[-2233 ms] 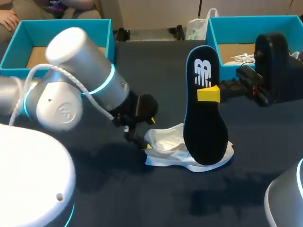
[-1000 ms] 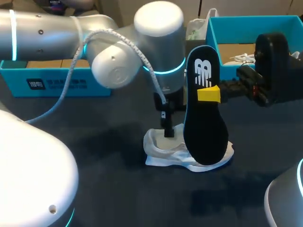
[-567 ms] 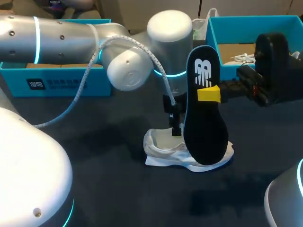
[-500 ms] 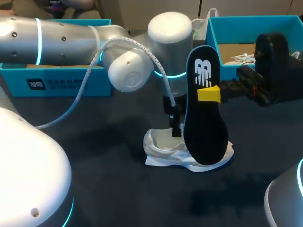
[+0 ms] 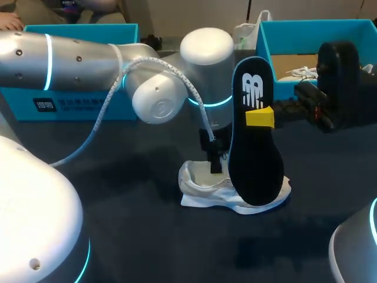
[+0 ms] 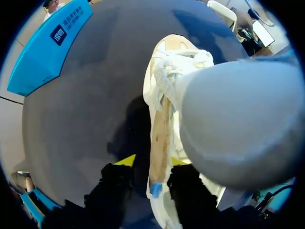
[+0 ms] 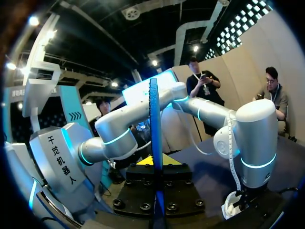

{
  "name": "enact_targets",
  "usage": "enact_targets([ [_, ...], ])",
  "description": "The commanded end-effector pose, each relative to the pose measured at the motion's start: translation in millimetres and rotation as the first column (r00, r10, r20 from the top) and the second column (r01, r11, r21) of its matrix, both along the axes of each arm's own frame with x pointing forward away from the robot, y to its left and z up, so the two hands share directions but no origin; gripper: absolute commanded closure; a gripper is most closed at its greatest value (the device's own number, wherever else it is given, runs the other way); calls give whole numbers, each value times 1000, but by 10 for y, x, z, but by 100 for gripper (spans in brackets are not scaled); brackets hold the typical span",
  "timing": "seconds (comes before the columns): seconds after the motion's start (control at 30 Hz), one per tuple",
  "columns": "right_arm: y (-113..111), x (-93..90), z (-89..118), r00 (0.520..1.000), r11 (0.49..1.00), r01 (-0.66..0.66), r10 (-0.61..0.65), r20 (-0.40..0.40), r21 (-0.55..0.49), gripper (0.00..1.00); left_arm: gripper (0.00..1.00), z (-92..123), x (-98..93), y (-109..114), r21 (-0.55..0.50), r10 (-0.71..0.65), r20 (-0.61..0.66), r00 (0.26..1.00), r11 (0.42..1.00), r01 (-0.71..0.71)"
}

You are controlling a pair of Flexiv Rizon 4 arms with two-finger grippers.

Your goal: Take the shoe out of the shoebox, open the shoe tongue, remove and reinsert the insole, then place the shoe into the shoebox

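Shoe (image 5: 203,187): one, white with a soft, crumpled upper, standing on its sole on the dark matte table (image 5: 147,236). I count two bright blue cardboard shoeboxes, one at my far left (image 5: 76,103) and one at my far right (image 5: 277,35). One black insole (image 5: 254,159), flat and long with a rounded end, is held upright in the air with its lower end well above the shoe. My right gripper (image 5: 259,118) comes in level from the right and pinches it partway up. My left arm (image 5: 159,97) bends at the wrist and points straight down, its left gripper (image 5: 213,164) at the shoe's opening.

From the left wrist, the shoe (image 6: 164,81) shows a tan lining and bunched white laces. The left gripper (image 6: 151,164) straddles the shoe's rim with its fingers (image 6: 125,161) spread, a dark gap on one side. A pale grey rounded shape covers part of the shoe; I cannot tell what it is.

From the right wrist, the insole (image 7: 154,124) is edge-on, a thin blue-edged blade clamped in the right gripper (image 7: 156,162). Ahead, the left arm (image 7: 255,138) stands over the shoe (image 7: 232,206).
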State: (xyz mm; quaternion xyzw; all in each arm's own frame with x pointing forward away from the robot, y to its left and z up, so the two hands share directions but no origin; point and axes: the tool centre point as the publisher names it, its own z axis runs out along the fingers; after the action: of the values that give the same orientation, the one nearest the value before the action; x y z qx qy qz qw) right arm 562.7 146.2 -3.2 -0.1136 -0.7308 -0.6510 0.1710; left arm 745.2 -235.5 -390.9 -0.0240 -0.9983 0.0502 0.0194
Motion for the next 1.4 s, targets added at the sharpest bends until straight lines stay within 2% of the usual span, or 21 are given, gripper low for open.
enact_targets([
  [0.03,20,12,-8,1000,1000,-1,1,-2,-2,100,100,14,0,-7,2,-10,4,1000,1000,10],
  [0.27,20,12,-8,1000,1000,-1,1,-2,-2,100,100,152,-27,-12,-21,-89,-7,996,996,89],
  [0.47,20,12,-8,1000,1000,-1,1,-2,-2,100,100,388,-38,-39,-58,-259,16,966,964,260],
  [0.53,20,12,-8,1000,1000,-1,1,-2,-2,100,100,494,-59,-57,-64,-357,39,933,931,359],
  [0.63,20,12,-8,1000,1000,-1,1,-2,-2,100,100,698,-137,-90,-43,-567,157,809,814,579],
  [1.03,20,12,-8,1000,1000,-1,1,-2,-2,100,100,698,-137,-90,-43,-567,157,809,814,579],
  [1.07,20,12,-8,1000,1000,-1,1,-2,-2,100,100,710,-104,-68,-64,-594,166,787,790,610],
  [1.1,20,12,-8,1000,1000,-1,1,-2,-2,100,100,725,-88,-51,-42,-615,201,763,772,634],
  [1.13,20,12,-8,1000,1000,-1,1,-2,-2,100,100,756,-79,-21,-70,-674,214,707,712,699],
  [1.17,20,12,-8,1000,1000,-1,1,-2,-2,100,100,780,-60,-4,-64,-685,217,695,701,711],
  [1.23,20,12,-8,1000,1000,-1,1,-2,-2,100,100,845,-81,40,-42,-817,247,521,529,848],
  [1.3,20,12,-8,1000,1000,-1,1,-2,-2,100,100,932,-145,121,34,-877,320,357,388,921],
  [1.4,20,12,-8,1000,1000,-1,1,-2,-2,100,100,932,-145,121,34,-877,320,357,388,921],
])
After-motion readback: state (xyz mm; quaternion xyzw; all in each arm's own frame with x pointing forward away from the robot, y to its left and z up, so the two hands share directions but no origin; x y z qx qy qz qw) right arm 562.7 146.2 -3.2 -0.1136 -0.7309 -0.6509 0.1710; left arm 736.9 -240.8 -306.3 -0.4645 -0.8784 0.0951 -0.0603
